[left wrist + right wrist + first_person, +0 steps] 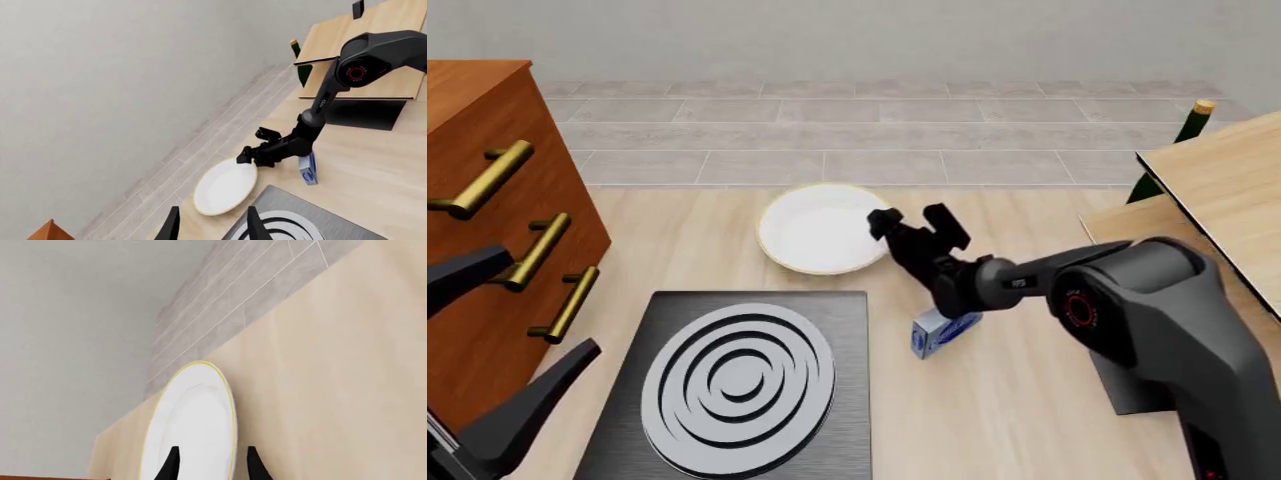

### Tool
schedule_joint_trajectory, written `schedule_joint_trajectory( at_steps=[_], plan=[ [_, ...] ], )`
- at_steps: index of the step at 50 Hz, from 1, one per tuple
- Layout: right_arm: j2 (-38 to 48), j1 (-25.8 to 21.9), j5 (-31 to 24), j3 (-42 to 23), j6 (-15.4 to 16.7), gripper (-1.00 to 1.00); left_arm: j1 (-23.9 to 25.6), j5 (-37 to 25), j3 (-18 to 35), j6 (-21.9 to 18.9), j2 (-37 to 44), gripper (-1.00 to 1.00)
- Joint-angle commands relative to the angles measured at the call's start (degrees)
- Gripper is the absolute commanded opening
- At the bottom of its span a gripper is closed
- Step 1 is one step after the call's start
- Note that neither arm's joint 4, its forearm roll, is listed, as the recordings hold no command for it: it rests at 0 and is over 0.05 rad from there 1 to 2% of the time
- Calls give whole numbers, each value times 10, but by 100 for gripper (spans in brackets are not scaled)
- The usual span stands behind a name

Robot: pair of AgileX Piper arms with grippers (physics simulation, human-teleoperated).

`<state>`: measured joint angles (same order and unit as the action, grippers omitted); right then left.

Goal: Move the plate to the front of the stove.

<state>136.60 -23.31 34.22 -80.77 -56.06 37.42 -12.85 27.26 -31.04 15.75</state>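
The white plate (814, 228) with a thin gold rim lies flat on the wooden table, just beyond the stove (741, 385), a black slab with grey concentric rings. My right gripper (910, 222) is open at the plate's right edge. In the right wrist view its fingers (173, 462) straddle the plate's (193, 425) near rim, low over it. My left gripper (550, 300) is open and empty at the front left, beside the stove. The left wrist view shows the plate (225, 186), the stove's corner (287, 225) and the right gripper (257, 145).
A small blue box (941, 333) stands under the right arm's forearm, right of the stove. A wooden drawer cabinet (481, 150) with gold handles lines the left side. A light wooden rack (1228, 190), a green bottle (1174, 140) and a dark mat (367, 112) are at the right.
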Motion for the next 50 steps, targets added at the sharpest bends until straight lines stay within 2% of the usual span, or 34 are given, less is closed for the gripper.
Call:
schedule_joint_trajectory(
  at_steps=[1, 3, 5, 6, 23, 35, 41, 43, 45, 46, 49, 50],
  plan=[
    [-9, 15, -24, -5, 14, 100, -1, -3, 1, 0, -4, 100],
    [-17, 28, -44, -10, 35, 100, -1, -2, 1, 0, -4, 100],
    [-17, 31, -46, -10, 30, 100, -1, -2, 1, 0, -4, 100],
    [-20, 38, -56, -14, 42, 100, -1, -2, 1, 0, -4, 100],
    [-45, 59, -58, 0, 47, 100, -1, -3, 0, -1, -5, 100],
    [-106, 77, -49, 35, 54, 100, -1, -2, 1, 2, -5, 100],
    [-153, 82, -58, 55, 80, 100, 1, -1, 0, 3, -4, 100],
    [-170, 86, -65, 60, 103, 100, 1, -2, 0, 4, -3, 100],
    [-179, 87, -65, 66, 102, 100, 2, -3, 1, 6, -3, 100],
    [-197, 88, -74, 72, 128, 100, 1, -2, 1, 8, -2, 100],
    [-220, 86, -76, 88, 139, 100, 1, -1, 1, 14, -1, 100],
    [-231, 85, -82, 90, 156, 100, 1, 0, 0, 14, 0, 100]
  ],
)
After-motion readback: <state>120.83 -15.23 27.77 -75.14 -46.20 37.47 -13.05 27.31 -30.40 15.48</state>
